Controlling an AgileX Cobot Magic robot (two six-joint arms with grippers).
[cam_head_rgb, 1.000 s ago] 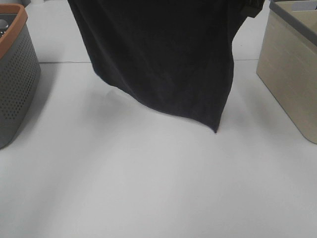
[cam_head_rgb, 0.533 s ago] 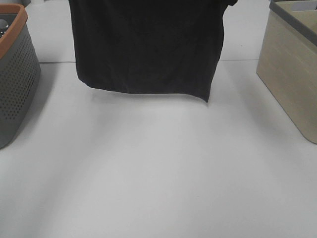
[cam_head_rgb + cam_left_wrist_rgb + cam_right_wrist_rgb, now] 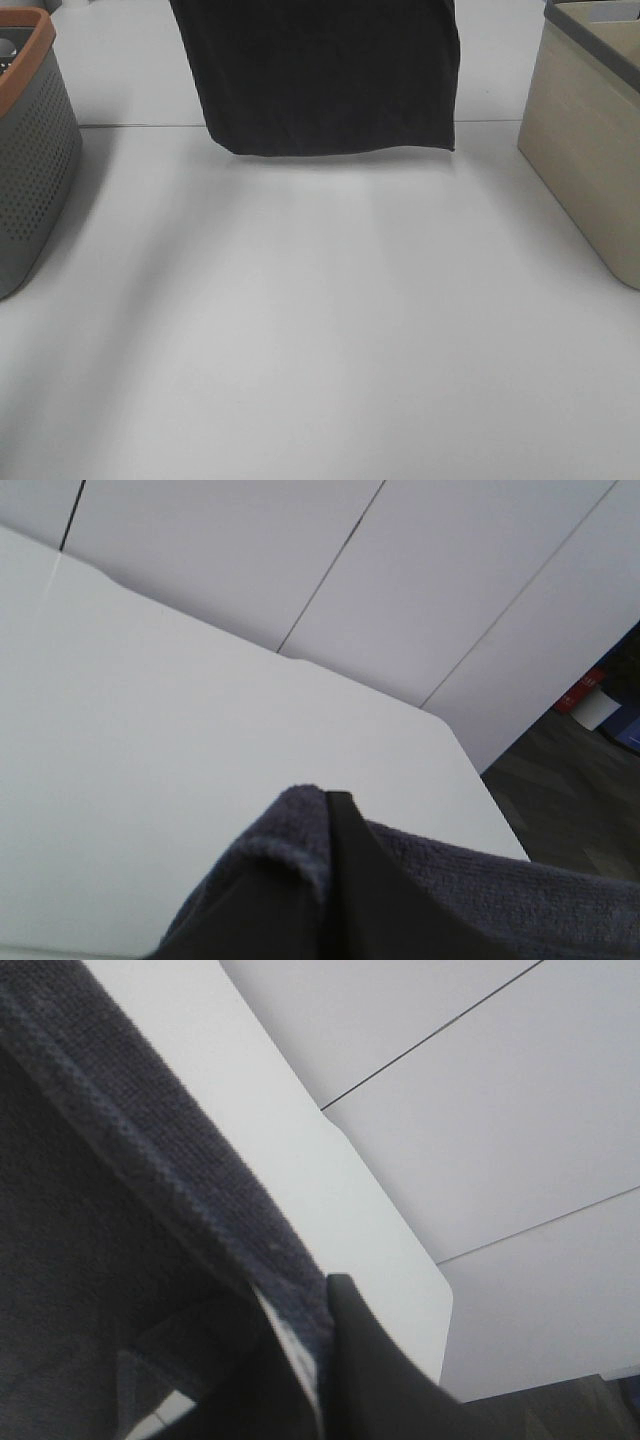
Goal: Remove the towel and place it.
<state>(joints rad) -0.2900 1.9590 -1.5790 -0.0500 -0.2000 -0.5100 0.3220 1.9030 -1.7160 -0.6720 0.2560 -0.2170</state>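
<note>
The towel (image 3: 325, 75) is raised higher than a second ago, hem levelled, clear of the table (image 3: 320, 330); its top edge is pinched by both arms' jaws; placement is judged next.

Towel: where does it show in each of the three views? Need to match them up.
Exterior high: towel hangs from the top edge, centre, hem off the table.
Left wrist: towel bunched at the left jaws, table behind it.
Right wrist: towel fills much of the picture, its hemmed edge running to the right jaws.
Shared landmark: the white table, also behind the towel in the right wrist view.
</note>
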